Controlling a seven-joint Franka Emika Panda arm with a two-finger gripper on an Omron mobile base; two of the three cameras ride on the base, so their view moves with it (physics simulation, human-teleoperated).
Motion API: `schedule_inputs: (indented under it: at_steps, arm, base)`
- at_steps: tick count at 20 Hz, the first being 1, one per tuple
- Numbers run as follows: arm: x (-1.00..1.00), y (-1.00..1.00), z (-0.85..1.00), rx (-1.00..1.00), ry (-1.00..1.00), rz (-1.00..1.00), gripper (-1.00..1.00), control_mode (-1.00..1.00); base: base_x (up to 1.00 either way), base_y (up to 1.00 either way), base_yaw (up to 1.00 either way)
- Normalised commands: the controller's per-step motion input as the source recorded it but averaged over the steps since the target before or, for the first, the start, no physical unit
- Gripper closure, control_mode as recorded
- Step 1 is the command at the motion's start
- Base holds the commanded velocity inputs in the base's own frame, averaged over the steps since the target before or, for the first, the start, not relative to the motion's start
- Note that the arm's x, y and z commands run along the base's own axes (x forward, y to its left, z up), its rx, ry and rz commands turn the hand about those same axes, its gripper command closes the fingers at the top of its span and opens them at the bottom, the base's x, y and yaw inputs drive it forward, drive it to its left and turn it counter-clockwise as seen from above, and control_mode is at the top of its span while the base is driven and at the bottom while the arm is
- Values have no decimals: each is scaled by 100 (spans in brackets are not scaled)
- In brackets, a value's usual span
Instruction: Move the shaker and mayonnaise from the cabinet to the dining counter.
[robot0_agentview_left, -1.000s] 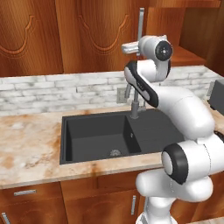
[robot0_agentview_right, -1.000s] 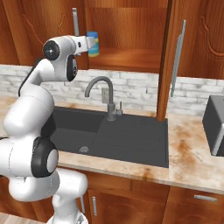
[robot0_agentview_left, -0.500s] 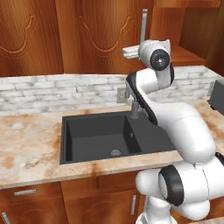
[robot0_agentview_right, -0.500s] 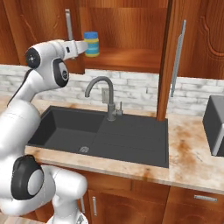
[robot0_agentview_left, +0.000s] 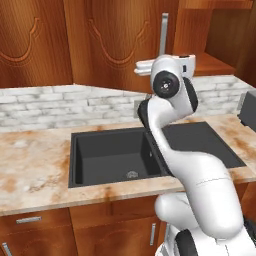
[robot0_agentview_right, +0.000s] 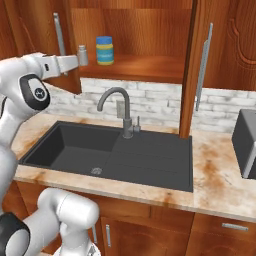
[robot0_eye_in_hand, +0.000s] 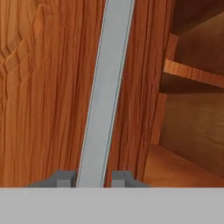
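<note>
The reddish-brown cabinet stands open above the sink. On its shelf sit the mayonnaise, a blue-lidded jar, and just left of it the tiny grey shaker. My gripper is shut on the long silver bar handle of the left cabinet door, with one fingertip on each side of the bar. In the right base view the gripper reaches across just left of the shaker without touching it. The dining counter is out of view.
A black sink with a grey faucet lies under the cabinet in a blotchy marble counter. The right cabinet door stands out edge-on, its handle facing right. A dark appliance sits at the far right.
The left door has swung wider with my gripper on its handle. The arm's elbow has swung round, and the shaker now shows on the shelf beside the jar.
</note>
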Motion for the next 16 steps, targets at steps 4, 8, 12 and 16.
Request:
schedule_inputs:
  at_steps: [4,8,12,16]
  arm:
    - [-99,0,4,0,0,-16,100,-100]
    - [-92,5,0,0,0,-14,100,-100]
    - [-84,8,0,0,0,-13,100,-100]
    - [-32,-1,0,0,0,-8,100,-100]
  base:
    - [0,0,0]
    - [0,0,0]
    - [0,0,0]
    - [0,0,0]
